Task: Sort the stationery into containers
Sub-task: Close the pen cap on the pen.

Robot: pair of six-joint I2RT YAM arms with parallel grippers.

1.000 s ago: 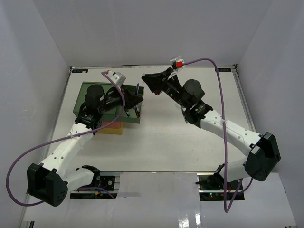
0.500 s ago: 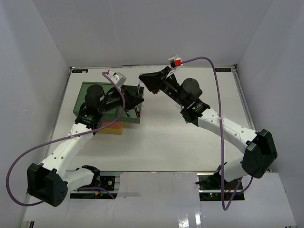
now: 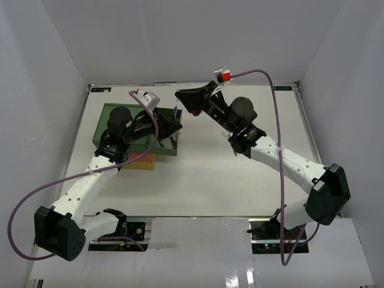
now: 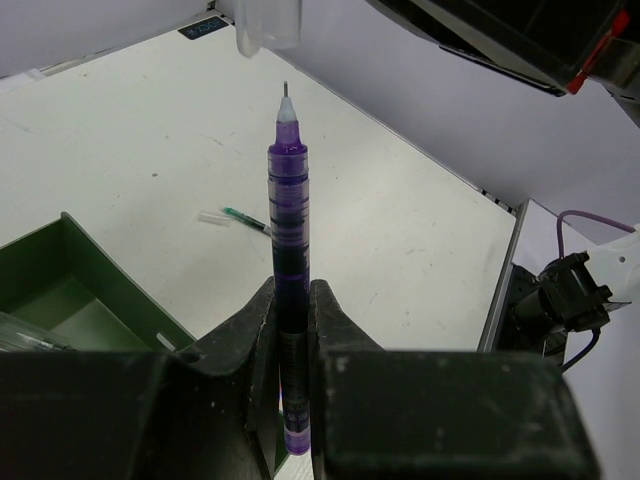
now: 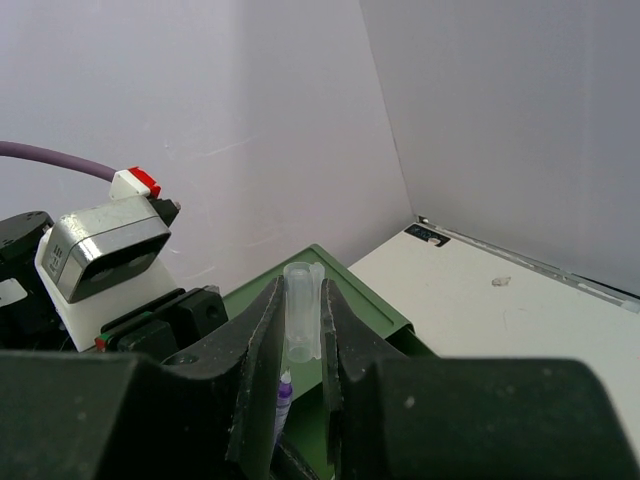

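My left gripper [image 4: 290, 300] is shut on a thin purple pen [image 4: 287, 230], whose bare tip points up and away. In the top view the left gripper [image 3: 171, 125] holds the pen [image 3: 174, 112] over the green top drawer [image 3: 111, 114] of the drawer stack. My right gripper [image 5: 300, 300] is shut on a clear pen cap [image 5: 303, 310], open end down, just above the pen tip [image 5: 284, 392]. The cap [image 4: 268, 25] hangs slightly left of the tip with a small gap. In the top view the right gripper [image 3: 183, 99] is directly behind the pen.
A thin green pen [image 4: 245, 220] lies on the white table beyond the green drawer [image 4: 80, 290]. The orange and yellow tiers [image 3: 141, 161] show under the left arm. White walls enclose the table on three sides.
My right gripper has shifted slightly left with the clear cap, and slightly up above the pen tip. The left arm and the purple pen have stayed put.
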